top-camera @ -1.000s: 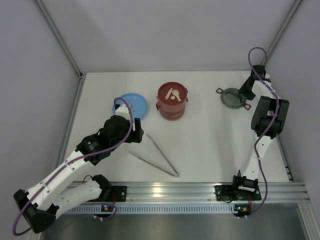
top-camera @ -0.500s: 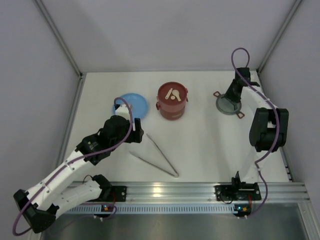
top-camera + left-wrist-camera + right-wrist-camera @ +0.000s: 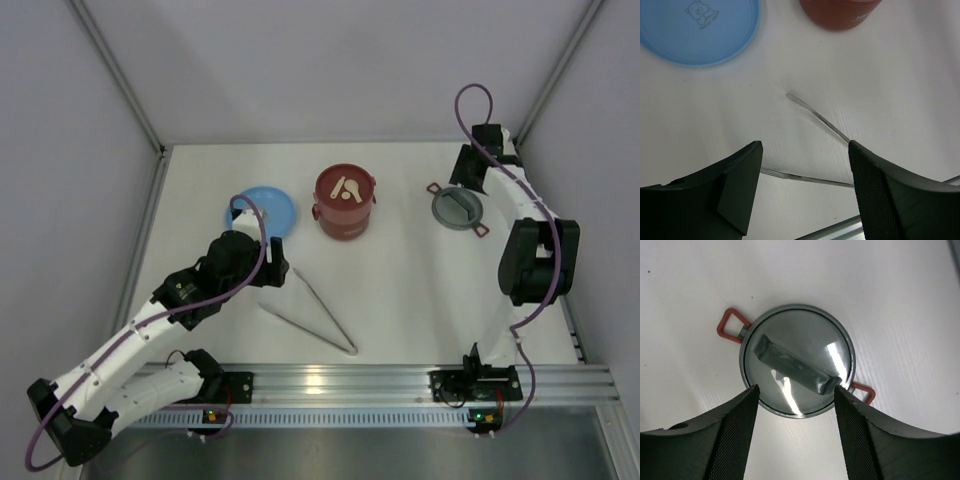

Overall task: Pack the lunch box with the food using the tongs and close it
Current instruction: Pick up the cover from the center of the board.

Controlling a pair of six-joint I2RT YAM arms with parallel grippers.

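Risks skidding the grey cover, right of the lunch box, by closing the wide right tool off its handle; wide left tool above the tongs, in front of the lunch box.

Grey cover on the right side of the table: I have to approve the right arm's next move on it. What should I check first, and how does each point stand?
1. Right gripper open and holding nothing: ok.
2. Grey cover lying flat on the table, handle side up: ok.
3. Handle bar squared to the fingers: not ok. It runs at a slant to them, so the wrist probably needs turning.
4. Lunch box upright and apart from the cover: ok.
5. Box packed: cannot tell. Its top shows only cream shapes on dark red.
6. Left gripper open above the tongs, far from the right arm: ok.
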